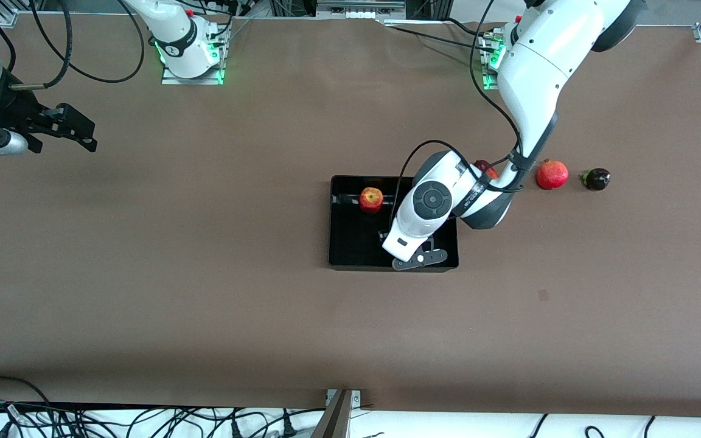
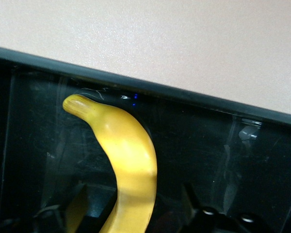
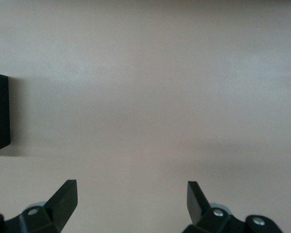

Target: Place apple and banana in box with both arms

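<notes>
I judge the task to be at its last step. The apple already sits inside the box, close to the wall that shows uppermost in the front view. The box lies at the centre of that frame on the brown desk.

The left arm reaches down from the top edge of the frame, and its wrist covers the corner of the box toward its own end of the desk. In the left wrist view the banana lies low in the box, its darker tip close to the black wall. The left gripper straddles it. Its fingers look to me spread apart, with a dark gap between each of them and the yellow skin, so I read the banana as let go rather than clamped.

The right gripper waits over bare desk in the upper part of the front view, at the right arm's end, well apart from the box. Its fingers are wide apart with nothing between them.

Next, I would lift the left arm straight up, watching that neither finger drags the banana or clips the box wall. I would leave alone the round red fruit and the dark fruit beside the arm.
</notes>
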